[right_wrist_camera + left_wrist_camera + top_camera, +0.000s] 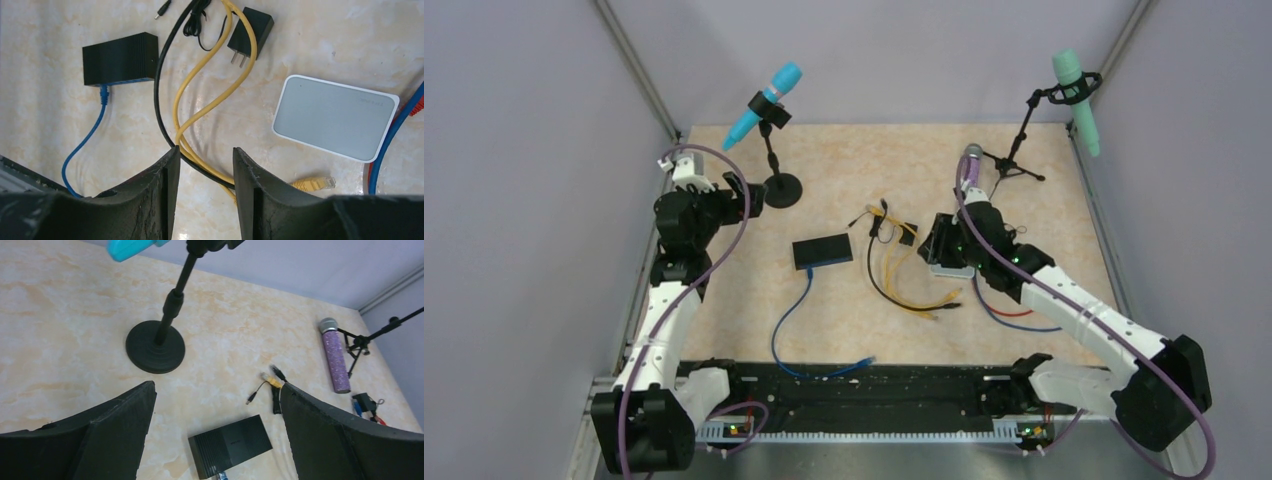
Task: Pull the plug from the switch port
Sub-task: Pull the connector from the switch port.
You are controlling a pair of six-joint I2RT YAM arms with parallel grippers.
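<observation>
The black switch (822, 250) lies flat mid-table, and also shows in the left wrist view (230, 445) and the right wrist view (120, 59). A blue plug (104, 92) sits in a port on its near edge, barely showing in the left wrist view (221, 475). Its blue cable (786, 320) runs toward the table front. My left gripper (749, 198) is open and empty, up and to the left of the switch (217, 390). My right gripper (939, 245) is open and empty, to the right of the switch, above yellow and black cables (205, 152).
A pale grey pad (335, 116) lies under my right arm. A black power adapter (251, 27), yellow cables (904, 285) and a black cable (162, 100) lie between it and the switch. A blue microphone stand's round base (782, 189) stands at the left, with a purple microphone (335, 355) farther right.
</observation>
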